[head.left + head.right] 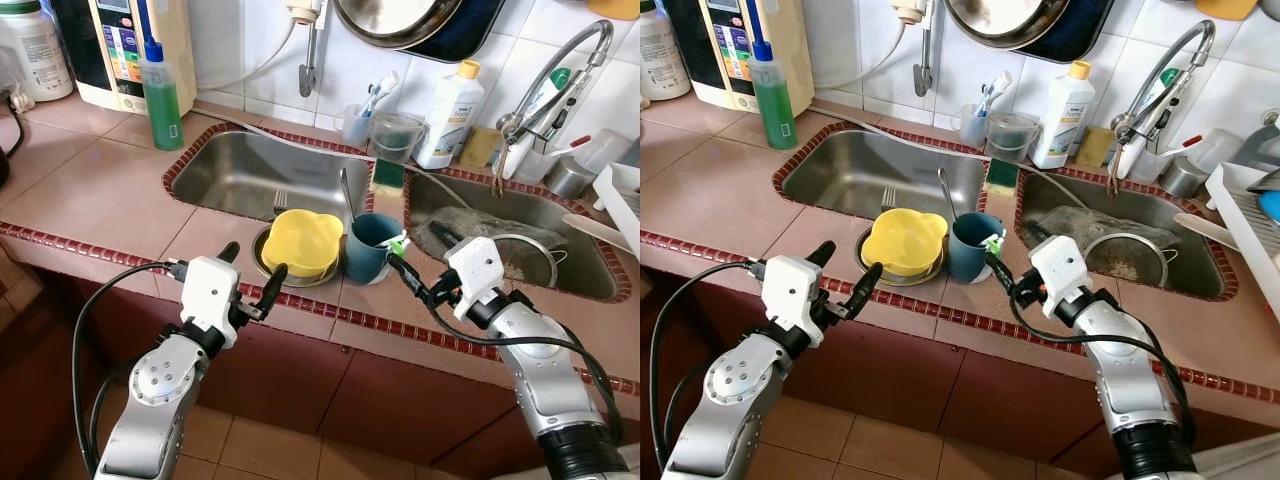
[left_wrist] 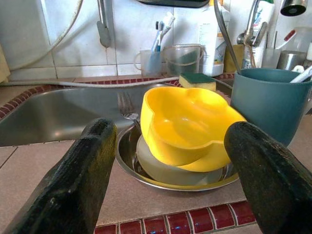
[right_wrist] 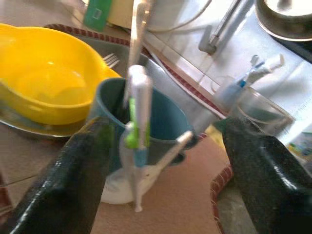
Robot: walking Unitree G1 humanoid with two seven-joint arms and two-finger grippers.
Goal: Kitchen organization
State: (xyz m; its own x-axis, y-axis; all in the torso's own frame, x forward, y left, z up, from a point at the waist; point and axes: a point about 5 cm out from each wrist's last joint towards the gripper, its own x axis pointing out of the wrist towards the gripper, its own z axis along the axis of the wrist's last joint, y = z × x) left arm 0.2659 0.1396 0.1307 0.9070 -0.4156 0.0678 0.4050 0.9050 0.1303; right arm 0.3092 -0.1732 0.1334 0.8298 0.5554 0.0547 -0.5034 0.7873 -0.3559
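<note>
While both arms reach over the counter edge:
Eye views: yellow bowl (image 1: 301, 241) in a steel dish, touching teal mug (image 1: 371, 247); left gripper (image 1: 252, 275) just before the bowl, released.
Left wrist view: bowl between spread fingers (image 2: 73, 180).
Right wrist view: right gripper (image 3: 161, 170) unclenched, mug between its fingers.

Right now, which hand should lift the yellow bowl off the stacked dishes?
Left. The left hand is open just short of the yellow plastic bowl, framing it between its fingers. The right hand is open at the teal mug.
</note>
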